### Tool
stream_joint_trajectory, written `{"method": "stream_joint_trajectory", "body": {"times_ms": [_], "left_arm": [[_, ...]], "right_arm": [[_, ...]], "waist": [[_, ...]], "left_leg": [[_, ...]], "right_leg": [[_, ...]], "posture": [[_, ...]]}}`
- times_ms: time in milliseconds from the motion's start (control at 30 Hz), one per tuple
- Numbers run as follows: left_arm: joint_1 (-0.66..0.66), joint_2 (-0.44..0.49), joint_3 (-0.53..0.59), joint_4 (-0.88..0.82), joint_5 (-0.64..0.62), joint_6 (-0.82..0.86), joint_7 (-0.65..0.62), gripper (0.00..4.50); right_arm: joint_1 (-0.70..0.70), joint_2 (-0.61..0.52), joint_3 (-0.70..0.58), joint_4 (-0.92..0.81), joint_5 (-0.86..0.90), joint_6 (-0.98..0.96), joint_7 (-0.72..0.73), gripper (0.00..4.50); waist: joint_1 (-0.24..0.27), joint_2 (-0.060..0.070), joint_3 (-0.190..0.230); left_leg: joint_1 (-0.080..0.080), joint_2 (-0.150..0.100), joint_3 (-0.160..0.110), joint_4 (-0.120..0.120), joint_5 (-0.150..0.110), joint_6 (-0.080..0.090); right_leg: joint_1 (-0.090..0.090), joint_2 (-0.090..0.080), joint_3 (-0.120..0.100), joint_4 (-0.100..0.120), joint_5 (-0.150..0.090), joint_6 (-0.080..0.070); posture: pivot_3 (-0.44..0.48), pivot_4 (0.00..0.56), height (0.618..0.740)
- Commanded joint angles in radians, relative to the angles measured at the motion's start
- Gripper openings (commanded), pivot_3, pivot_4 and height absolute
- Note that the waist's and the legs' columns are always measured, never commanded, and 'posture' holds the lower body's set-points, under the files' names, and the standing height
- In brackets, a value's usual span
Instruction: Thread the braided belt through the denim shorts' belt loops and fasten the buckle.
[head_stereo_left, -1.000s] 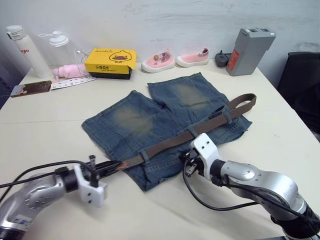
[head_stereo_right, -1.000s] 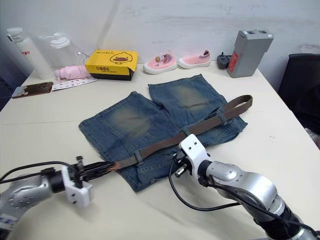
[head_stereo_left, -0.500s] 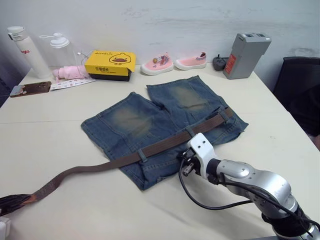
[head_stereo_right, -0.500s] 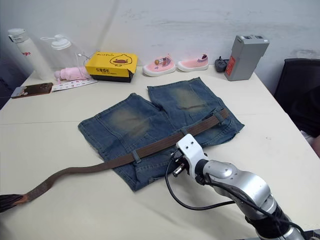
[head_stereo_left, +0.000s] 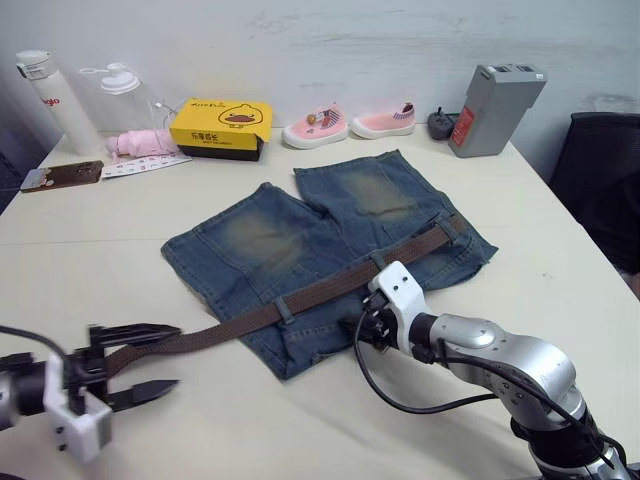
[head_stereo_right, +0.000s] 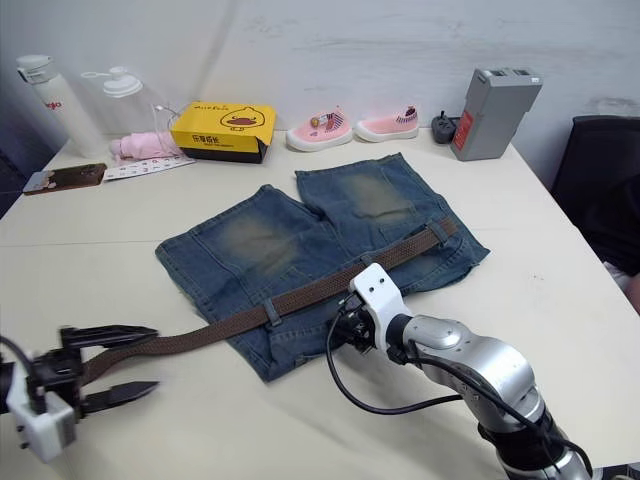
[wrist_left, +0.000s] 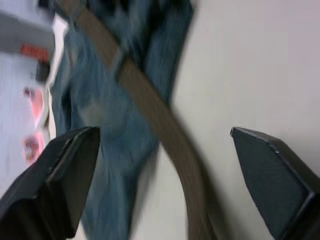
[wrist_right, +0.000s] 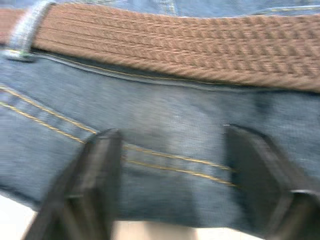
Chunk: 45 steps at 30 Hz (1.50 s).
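Note:
The denim shorts (head_stereo_left: 262, 236) lie flat mid-table. The brown braided belt (head_stereo_left: 322, 290) runs along the waistband through the belt loops (head_stereo_left: 287, 307), (head_stereo_left: 378, 262), and its free end trails left onto the table. My left gripper (head_stereo_left: 177, 355) is open around that loose end, one finger on each side, and the strap (wrist_left: 165, 135) passes between them ungripped. My right gripper (head_stereo_left: 362, 328) hovers open at the waistband's near edge, fingers (wrist_right: 95, 180) spread over denim just below the belt (wrist_right: 200, 47). I cannot make out the buckle.
Along the far edge stand two bottles (head_stereo_left: 45, 98), a yellow box (head_stereo_left: 221, 122), pink shoes (head_stereo_left: 316, 125) and a grey battery-like block (head_stereo_left: 495, 105). A phone (head_stereo_left: 62, 175) lies far left. A black chair (head_stereo_left: 600, 180) stands beyond the table's right edge.
The belt slid leftward through the loops, its right end drawing in to the shorts. Both grippers went from shut to open; the left let go of the belt's tip.

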Motion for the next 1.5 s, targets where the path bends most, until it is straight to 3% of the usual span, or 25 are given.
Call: {"method": "stream_joint_trajectory", "body": {"times_ms": [33,167,300,500,633,733,867,967,1067,1233,1333,1500], "left_arm": [[-0.185,-0.066,-0.169,-0.227,-0.247,0.337,-0.18,4.31],[-0.459,-0.289,-0.352,-0.263,-0.299,0.602,-0.392,4.31],[-0.6,-0.481,-0.466,-0.228,-0.344,0.8,-0.588,4.31],[-0.659,-0.579,-0.494,-0.183,-0.289,0.97,-0.733,4.31],[-0.697,-0.622,-0.485,-0.089,-0.11,0.926,-0.704,4.31],[-0.75,-0.629,-0.466,0.042,0.022,0.806,-0.656,3.62],[-0.813,-0.59,-0.424,0.185,0.098,0.739,-0.621,2.13],[-0.836,-0.555,-0.404,0.29,0.129,0.639,-0.628,2.13],[-0.875,-0.481,-0.364,0.466,0.099,0.444,-0.704,2.13],[-0.944,-0.464,-0.356,0.642,0.1,0.274,-0.772,2.13],[-0.975,-0.464,-0.349,0.727,0.132,0.222,-0.772,2.08],[-0.993,-0.459,-0.333,0.793,0.155,0.182,-0.75,2.08]], "right_arm": [[-0.01,-0.005,-0.118,-0.001,0.05,0.072,0.018,4.49],[-0.04,-0.036,-0.302,-0.036,0.209,0.149,0.087,4.49],[-0.084,-0.088,-0.432,-0.061,0.371,0.207,0.127,4.49],[-0.116,-0.128,-0.479,-0.049,0.447,0.216,0.093,4.49],[-0.113,-0.179,-0.475,-0.045,0.415,0.199,0.076,4.49],[-0.078,-0.289,-0.4,-0.05,0.263,0.12,0.1,4.5],[0.017,-0.518,-0.228,-0.021,-0.045,-0.159,0.224,4.5],[0.073,-0.615,-0.152,0.034,-0.224,-0.388,0.317,4.5],[0.072,-0.703,-0.012,0.142,-0.513,-0.758,0.408,4.5],[-0.048,-0.616,0.147,0.396,-0.794,-1.045,0.454,4.5],[-0.096,-0.55,0.177,0.503,-0.855,-1.098,0.494,3.24],[-0.123,-0.457,0.184,0.565,-0.856,-1.065,0.59,0.75]], "waist": [[0.004,0.003,0.002],[0.004,0.012,0.008],[-0.002,0.011,0.007],[-0.003,0.011,0.008],[0.005,0.012,0.009],[0.012,0.013,0.009],[0.032,0.017,0.012],[0.024,0.018,0.013],[0.0,0.02,0.013],[-0.022,0.017,0.011],[-0.022,0.011,0.007],[-0.023,0.005,0.003]], "left_leg": [[0.0,0.0,-0.001,0.0,0.0,0.0],[0.0,-0.006,-0.001,0.001,0.001,0.0],[-0.001,-0.005,0.0,0.0,0.002,0.0],[-0.001,-0.001,0.0,-0.002,0.001,0.0],[-0.002,-0.001,0.002,-0.002,0.002,-0.001],[-0.001,-0.001,0.001,-0.002,0.003,-0.001],[-0.001,-0.005,0.003,-0.002,0.006,0.001],[0.002,-0.005,0.004,-0.002,0.008,0.003],[0.003,-0.002,0.004,-0.003,0.008,0.003],[0.001,0.002,0.008,-0.005,0.007,0.001],[0.0,0.002,0.012,-0.003,0.007,0.001],[0.0,0.003,0.011,-0.001,0.007,0.001]], "right_leg": [[0.0,0.001,0.0,-0.001,0.0,0.0],[0.0,-0.001,0.002,-0.002,0.001,0.0],[0.003,-0.002,0.002,-0.007,0.003,0.0],[0.003,-0.003,0.002,-0.017,0.006,0.005],[0.003,-0.004,0.003,-0.022,0.009,0.006],[0.007,-0.003,0.003,-0.026,0.01,0.003],[0.01,-0.004,0.003,-0.031,0.012,0.003],[0.014,-0.003,0.002,-0.034,0.015,0.002],[0.013,-0.003,0.002,-0.032,0.016,0.005],[0.003,-0.002,0.0,-0.025,0.017,0.01],[-0.001,-0.003,0.001,-0.021,0.018,0.012],[-0.002,-0.002,0.0,-0.015,0.018,0.012]], "posture": [[0.0,0.15,0.618],[0.0,0.15,0.618],[0.0,0.15,0.618],[0.0,0.15,0.618],[0.0,0.15,0.618],[0.0,0.15,0.618],[0.0,0.15,0.618],[0.0,0.15,0.618],[0.0,0.15,0.618],[0.0,0.15,0.618],[0.0,0.15,0.618],[0.0,0.15,0.618]]}}
